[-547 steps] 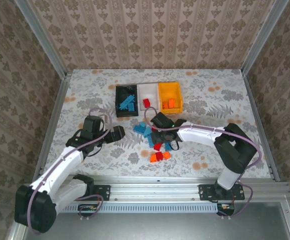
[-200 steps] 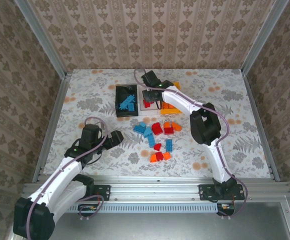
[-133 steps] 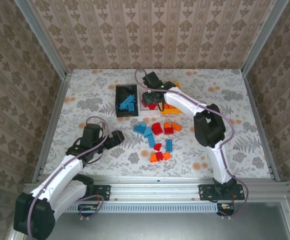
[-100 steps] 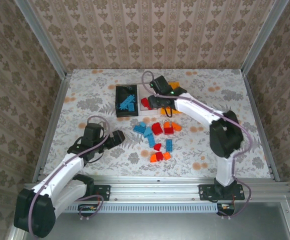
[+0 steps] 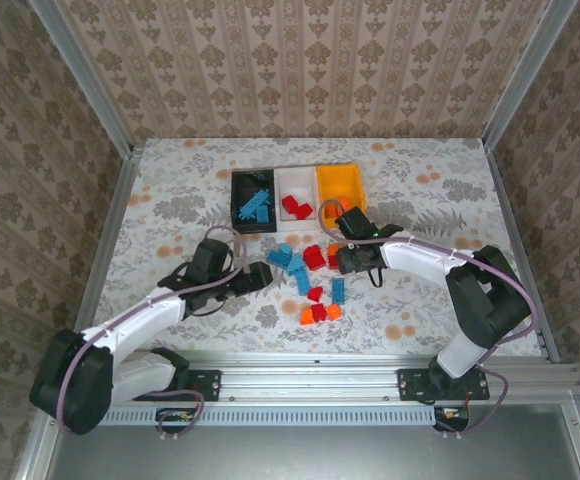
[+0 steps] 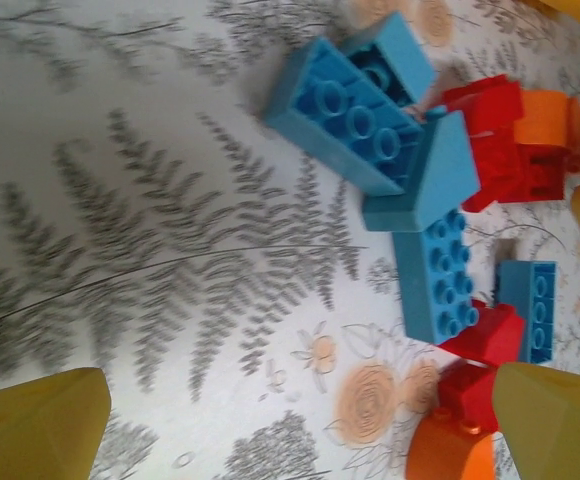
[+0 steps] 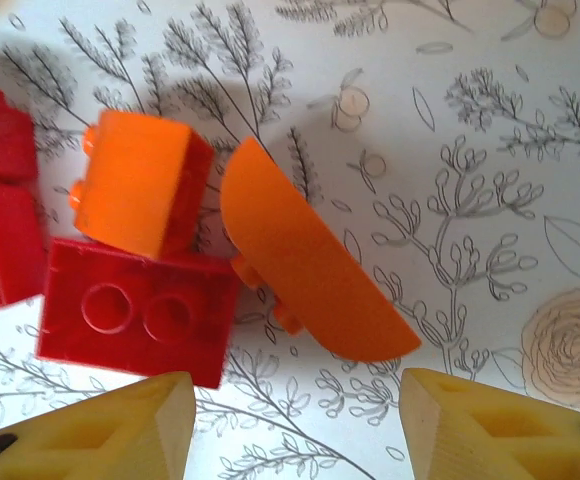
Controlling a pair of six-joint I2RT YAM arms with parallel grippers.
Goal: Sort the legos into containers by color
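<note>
Since a second ago the right hand [image 5: 346, 260] has swung back from the white bin [image 5: 292, 183] to hover, fingers parted and apparently empty, over the loose legos [image 5: 315, 278] on the surface [image 5: 170, 200], while the left hand [image 5: 260, 276], spread wide, has crept nearer them.

- Black bin [image 5: 237, 205]: holds light blue bricks [image 5: 254, 207], jumbled.
- White bin [image 5: 296, 183]: holds red bricks [image 5: 295, 207].
- Orange-yellow bin [image 5: 340, 188]: contents indistinct.
- Loose bricks [image 5: 315, 285]: blue, red, orange; clustered near the bins' front.

containers [image 5: 338, 168] at back, legos [image 5: 313, 257] scattered before them, some inside
</note>
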